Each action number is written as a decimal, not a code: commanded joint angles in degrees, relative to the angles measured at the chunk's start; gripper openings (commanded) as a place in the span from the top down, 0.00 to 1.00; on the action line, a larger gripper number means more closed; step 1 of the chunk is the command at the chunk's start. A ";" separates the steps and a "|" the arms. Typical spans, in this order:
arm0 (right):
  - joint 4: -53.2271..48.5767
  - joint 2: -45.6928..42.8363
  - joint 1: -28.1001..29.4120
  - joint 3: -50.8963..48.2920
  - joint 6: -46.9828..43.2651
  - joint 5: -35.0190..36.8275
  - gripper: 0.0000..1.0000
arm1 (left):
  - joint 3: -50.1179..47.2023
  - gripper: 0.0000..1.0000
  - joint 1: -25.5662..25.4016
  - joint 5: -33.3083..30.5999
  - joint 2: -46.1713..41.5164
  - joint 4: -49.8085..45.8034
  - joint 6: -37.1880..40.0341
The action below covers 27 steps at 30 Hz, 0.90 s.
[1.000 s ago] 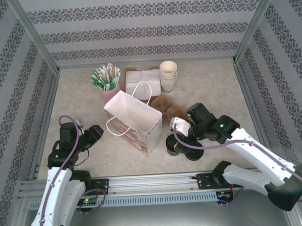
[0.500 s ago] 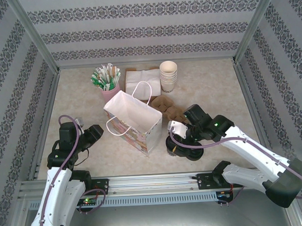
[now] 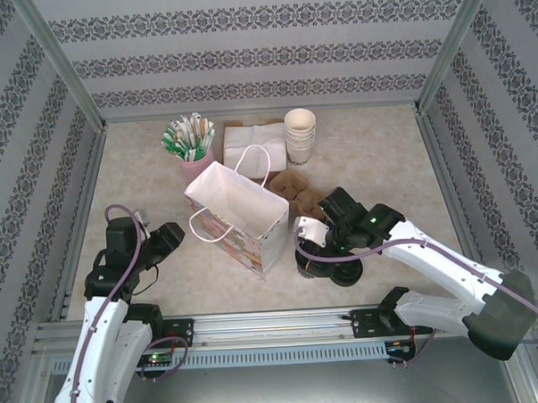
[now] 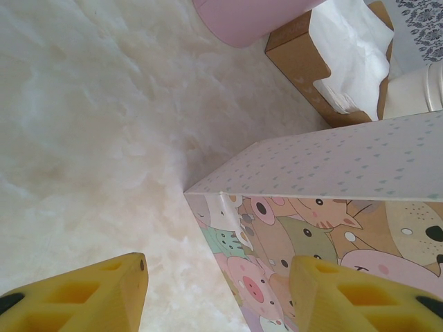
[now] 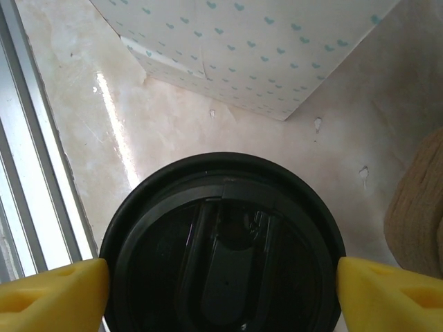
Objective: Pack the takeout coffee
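Note:
The takeout coffee, seen from above as a round black lid, stands on the table just right of the paper bag. In the top view the coffee is mostly hidden under my right wrist. My right gripper is open and straddles the lid, with one yellow fingertip at each side of its rim. The right gripper sits low beside the bag's right corner. My left gripper is open and empty, left of the bag. The left gripper faces the bag's cartoon-printed wall.
Behind the bag stand a pink cup of sachets, a napkin box and a stack of lidless cups. Brown cardboard carriers lie just behind my right arm. An aluminium rail runs along the near edge.
My right arm has lowered over the coffee, so its fingers now flank the lid. The cup, the bag and the left arm have stayed put.

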 commanded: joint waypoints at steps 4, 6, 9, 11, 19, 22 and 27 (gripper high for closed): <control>0.26 0.14 1.75 -2.42 -0.72 4.12 0.21 | 1.13 0.43 0.42 0.60 -0.06 -0.39 1.06; -0.23 0.35 2.15 -3.04 -1.00 5.09 0.23 | 1.05 0.43 0.40 0.50 0.02 -0.39 1.10; -0.88 1.15 2.77 -3.67 -1.07 6.65 0.25 | 1.02 0.43 0.42 0.52 0.12 -0.39 1.08; -1.18 1.53 3.13 -3.84 -0.90 7.56 0.25 | 1.17 0.43 0.42 0.44 0.13 -0.41 1.06; -1.86 1.88 4.23 -6.62 -1.58 11.77 0.28 | 1.11 0.43 0.42 0.32 0.12 -0.53 1.04; -2.16 2.23 4.67 -6.72 -1.37 13.26 0.29 | 1.17 0.43 0.42 0.22 0.12 -0.60 1.28; -1.93 2.14 4.68 -5.35 -0.47 13.84 0.29 | 1.39 0.43 0.47 0.16 0.25 -0.59 1.30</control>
